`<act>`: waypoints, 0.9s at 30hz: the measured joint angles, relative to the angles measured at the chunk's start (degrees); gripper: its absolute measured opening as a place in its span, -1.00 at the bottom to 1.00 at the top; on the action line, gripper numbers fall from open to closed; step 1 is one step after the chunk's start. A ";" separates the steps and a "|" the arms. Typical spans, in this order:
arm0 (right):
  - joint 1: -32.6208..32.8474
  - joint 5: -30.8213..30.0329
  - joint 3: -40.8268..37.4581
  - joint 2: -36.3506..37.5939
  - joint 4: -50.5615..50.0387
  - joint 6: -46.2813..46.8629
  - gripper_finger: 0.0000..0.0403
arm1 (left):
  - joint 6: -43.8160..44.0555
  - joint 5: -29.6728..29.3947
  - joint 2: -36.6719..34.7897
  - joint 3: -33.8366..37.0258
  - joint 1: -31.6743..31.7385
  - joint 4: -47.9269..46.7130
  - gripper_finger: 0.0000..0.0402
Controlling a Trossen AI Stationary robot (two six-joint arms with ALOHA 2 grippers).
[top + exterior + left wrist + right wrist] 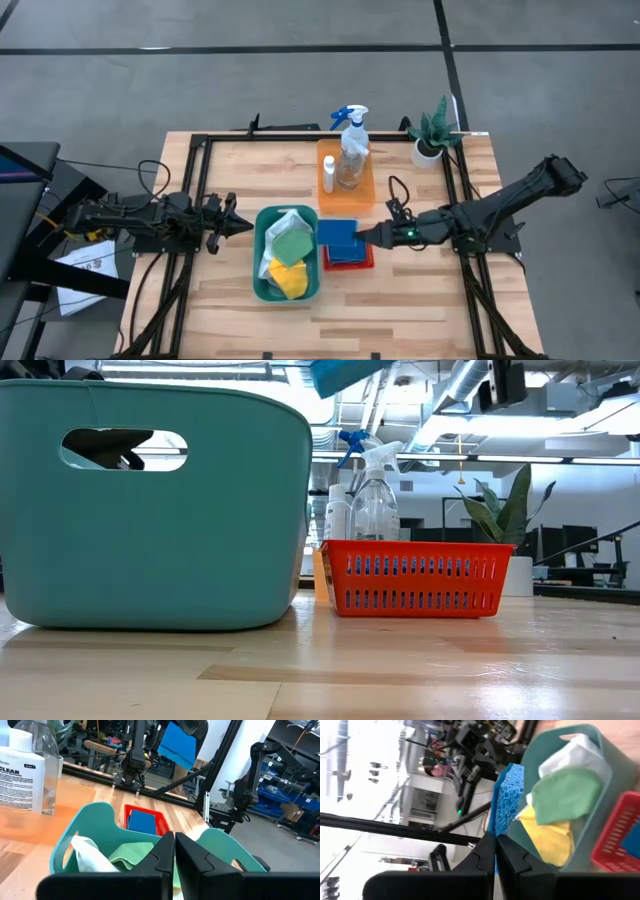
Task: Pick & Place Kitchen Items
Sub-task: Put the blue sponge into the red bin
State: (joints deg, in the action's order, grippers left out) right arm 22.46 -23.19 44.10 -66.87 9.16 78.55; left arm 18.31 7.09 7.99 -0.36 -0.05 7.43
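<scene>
Right gripper (368,236), seen from above, is pinched on a blue sponge (338,234) that hangs over the red basket (362,262), just right of the teal bin (260,285); I judge the step in hand to be carrying this sponge, either to or from the basket, and I cannot tell which. Left gripper (240,226) waits just left of the bin, its fingers closed on nothing. Inside the bin lie the white cloth (287,221), green cloth (290,245) and yellow cloth (290,280); beyond the bin, the spray bottle (352,150) and small white bottle (329,173) stand on an orange tray (366,196). At table height, I see the sponge (345,374) well above the basket (415,576), which sits just beside the bin (150,510). Through the left wrist camera, the closed fingers (161,857) point over the bin's rim (90,817), a second sponge (141,822) lies in the basket beyond, and the carried sponge (176,745) hangs higher. Through the right wrist camera, the sponge (506,795) is clamped by one edge between the fingers (485,851). My next move calls for settling the destination, then lowering squarely before release.
</scene>
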 joint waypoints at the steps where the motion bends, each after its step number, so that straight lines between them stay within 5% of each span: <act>1: -0.30 0.01 -0.73 -0.02 1.49 -0.58 -1.00 | 0.01 0.00 0.00 0.00 0.00 0.12 -0.95; 10: -1.81 0.45 -11.13 -0.48 20.11 -2.51 -1.00 | 0.00 0.02 0.00 0.00 0.01 0.47 -0.95; 17: -2.99 2.79 -13.51 -0.92 23.43 -6.08 -1.00 | 0.00 0.06 0.00 0.00 0.02 0.49 -0.95; 27: -9.07 17.01 -15.85 -0.92 33.42 -11.01 -1.00 | 0.00 0.04 0.00 0.00 0.02 0.51 -0.95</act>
State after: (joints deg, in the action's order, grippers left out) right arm 13.39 -6.18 28.25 -67.79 42.58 67.55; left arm 18.31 7.14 7.99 -0.36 -0.03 7.94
